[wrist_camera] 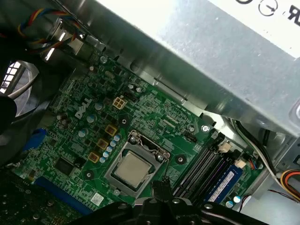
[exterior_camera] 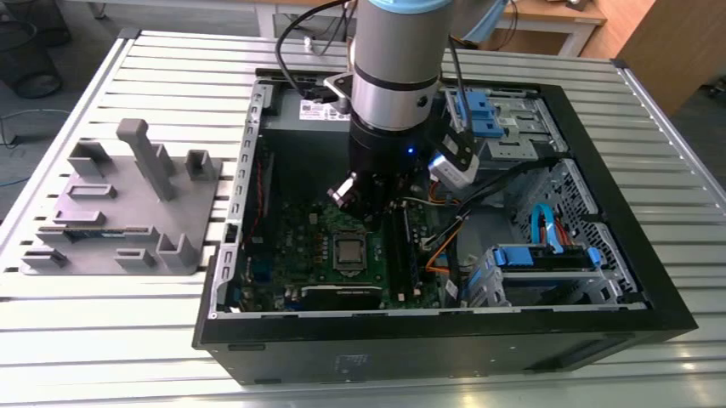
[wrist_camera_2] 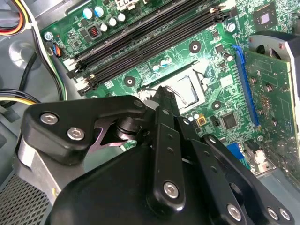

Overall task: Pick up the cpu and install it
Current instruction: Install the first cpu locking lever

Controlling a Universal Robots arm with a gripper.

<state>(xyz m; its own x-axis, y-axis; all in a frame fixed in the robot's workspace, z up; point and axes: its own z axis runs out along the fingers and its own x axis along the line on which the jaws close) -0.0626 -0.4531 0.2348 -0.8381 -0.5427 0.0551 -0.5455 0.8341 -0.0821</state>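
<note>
cpu (wrist_camera: 132, 169): the job's object; lies flat inside the socket frame on the motherboard, lower centre of the first wrist view, silver top facing up. Looks seated, so the placing part of the task reads as done.
computer case (exterior_camera: 635, 280): open black tower lying on its side on the slatted table (exterior_camera: 68, 340), filling the centre and right of the exterior view.
arm (exterior_camera: 394, 76): reaches down from the top centre of the exterior view into the case, over the board.
grey tray (exterior_camera: 114, 204): block-studded, left of the exterior view, well apart from the case.
motherboard (wrist_camera: 154, 105): green, on the floor of the case; memory slots (wrist_camera_2: 154, 37) run across the upper part of the second wrist view.
gripper (wrist_camera_2: 164, 101): black linkage in the lower half of the second wrist view; tips above the socket, close to it. Fingers appear drawn together with nothing between them, though the tips are partly hidden by the linkage.
socket frame (wrist_camera: 119, 157): grey metal surround at the cpu's edges; whether its retaining plate and lever are locked down I cannot tell.
progress: chip is off the tray and in the socket, gripper apart from it. Any latching cannot be confirmed.
</note>
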